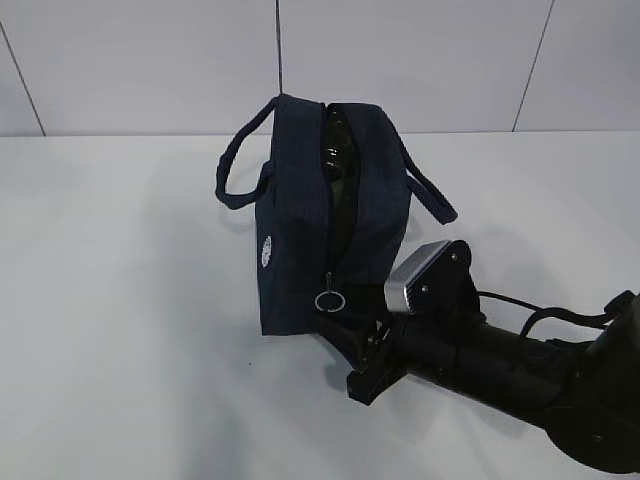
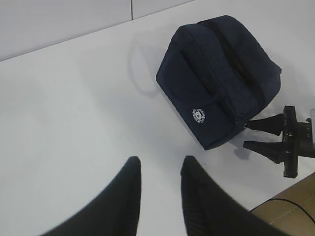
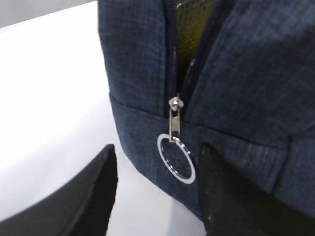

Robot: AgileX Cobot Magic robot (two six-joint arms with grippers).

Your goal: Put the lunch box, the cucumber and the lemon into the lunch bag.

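The navy lunch bag stands in the middle of the white table, also seen from the left wrist and close up from the right wrist. Its top zipper gapes, with the slider low on the near end and the silver ring pull hanging there. My right gripper is open at that end, the ring between its fingers and untouched. Something olive-yellow shows inside the gap; I cannot tell what it is. Lunch box, cucumber and lemon are hidden. My left gripper hovers only a little open over bare table, nothing in it.
The white table runs back to a white panelled wall. The bag's two loop handles flop outward on either side. A brown cardboard corner sits at the lower right of the left wrist view.
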